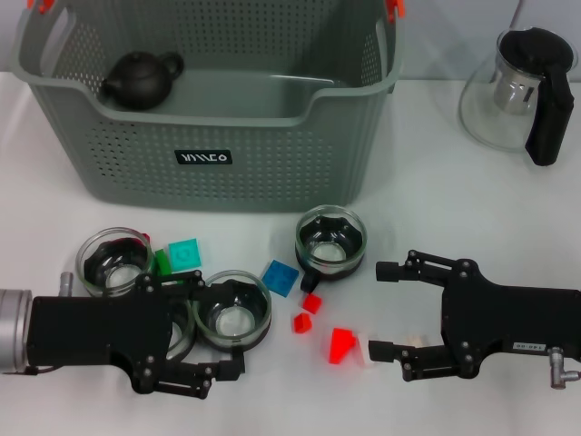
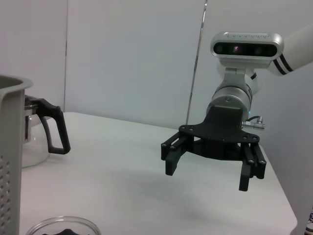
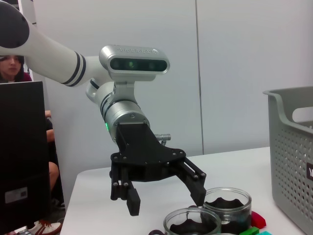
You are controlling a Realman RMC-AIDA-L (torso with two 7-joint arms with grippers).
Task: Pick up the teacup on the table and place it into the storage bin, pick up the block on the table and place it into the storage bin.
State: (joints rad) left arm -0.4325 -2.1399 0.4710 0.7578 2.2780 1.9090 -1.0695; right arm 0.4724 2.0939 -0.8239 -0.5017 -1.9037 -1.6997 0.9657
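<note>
Four glass teacups stand on the white table: one (image 1: 113, 261) at the left, one (image 1: 234, 309) partly under my left gripper, one in the middle and one (image 1: 331, 238) further right. Small blocks lie among them: green (image 1: 163, 262), teal (image 1: 185, 254), blue (image 1: 280, 276) and three red ones (image 1: 342, 345). The grey-green storage bin (image 1: 272, 163) stands behind them. My left gripper (image 1: 218, 322) is open, hovering with its fingers either side of the middle teacup. The right wrist view shows this left gripper (image 3: 166, 201) raised above two teacups (image 3: 227, 208). My right gripper (image 1: 378, 310) is open beside the red blocks, holding nothing.
A dark teapot (image 1: 141, 79) lies inside the bin at its left. A glass pot with a black handle (image 1: 526, 91) stands at the back right. In the left wrist view, the right gripper (image 2: 212, 169) hangs open above bare table, with the pot's handle (image 2: 51, 129) off to one side.
</note>
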